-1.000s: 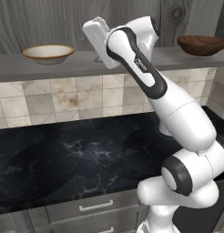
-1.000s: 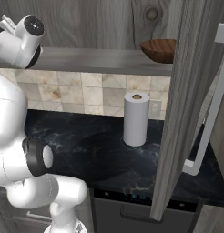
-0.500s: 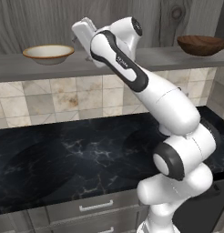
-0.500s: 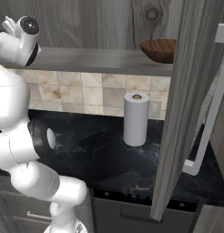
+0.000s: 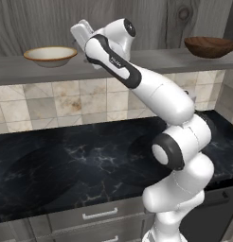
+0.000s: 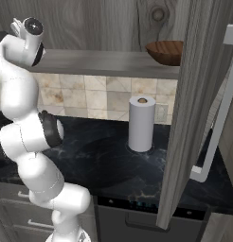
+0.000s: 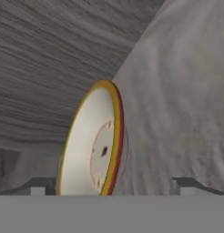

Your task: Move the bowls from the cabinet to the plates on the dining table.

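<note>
My hand point(image 7: 109, 185) is spread wide, its two dark fingertips point(image 7: 40, 185) standing well apart at the bottom of the hand view and gripping nothing. Between them sits the shallow cream bowl with the orange-tan rim and ringed centre point(image 7: 96, 145), seen rolled on its side because my wrist is turned; it rests on the grey shelf point(image 7: 177, 100) inside the grey wood-grain wall cabinet point(image 7: 50, 54), whose back wall fills the space behind it.

From the left base view, my hand point(image 5: 82, 34) is raised to shelf height just beside that cream bowl point(image 5: 50, 55), to its right, not touching it. Farther right along the same shelf point(image 5: 151, 60), well apart from my arm, lies the shallow dark brown wooden bowl point(image 5: 210, 47).

From the right base view the wooden bowl point(image 6: 165, 51) sits near the open panelled cabinet door point(image 6: 194, 108) with its long pale bar handle point(image 6: 218, 108). Below, a white paper-towel roll point(image 6: 141, 123) stands upright on the black marble-look worktop point(image 6: 109, 165), against the beige tiled wall point(image 6: 90, 97).
</note>
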Available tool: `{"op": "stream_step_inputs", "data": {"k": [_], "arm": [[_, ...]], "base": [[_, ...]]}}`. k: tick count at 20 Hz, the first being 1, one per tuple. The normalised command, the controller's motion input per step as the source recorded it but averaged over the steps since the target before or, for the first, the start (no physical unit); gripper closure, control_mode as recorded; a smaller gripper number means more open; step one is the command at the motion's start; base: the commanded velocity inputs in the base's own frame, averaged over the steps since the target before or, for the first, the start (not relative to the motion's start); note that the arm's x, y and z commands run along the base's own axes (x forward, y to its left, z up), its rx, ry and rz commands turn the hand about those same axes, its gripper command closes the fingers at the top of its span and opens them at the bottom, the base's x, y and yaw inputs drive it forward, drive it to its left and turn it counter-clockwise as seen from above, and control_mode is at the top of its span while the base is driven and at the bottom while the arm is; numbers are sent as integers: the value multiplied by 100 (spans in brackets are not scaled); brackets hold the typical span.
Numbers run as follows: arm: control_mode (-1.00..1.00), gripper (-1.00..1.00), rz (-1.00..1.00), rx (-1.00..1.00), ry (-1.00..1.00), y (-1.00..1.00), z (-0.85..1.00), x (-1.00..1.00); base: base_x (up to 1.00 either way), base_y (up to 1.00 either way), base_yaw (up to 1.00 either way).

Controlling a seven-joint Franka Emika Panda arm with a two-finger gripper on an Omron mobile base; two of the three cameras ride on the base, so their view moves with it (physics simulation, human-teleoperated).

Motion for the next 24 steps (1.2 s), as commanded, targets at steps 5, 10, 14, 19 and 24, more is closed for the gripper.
{"op": "stream_step_inputs", "data": {"k": [5, 10, 14, 19, 24], "arm": [[-100, -100, -4, 5, 5, 21, -11, 56], [-100, -100, -2, 6, 5, 23, -16, 60], [-100, -100, -1, 2, 5, 18, -28, 52], [-100, -100, 0, -5, 2, 18, -50, 16], [-100, -100, 0, -6, 1, 26, -55, 18]], "base": [[0, 0, 0], [0, 0, 0], [0, 0, 0], [0, 0, 0], [0, 0, 0]]}}
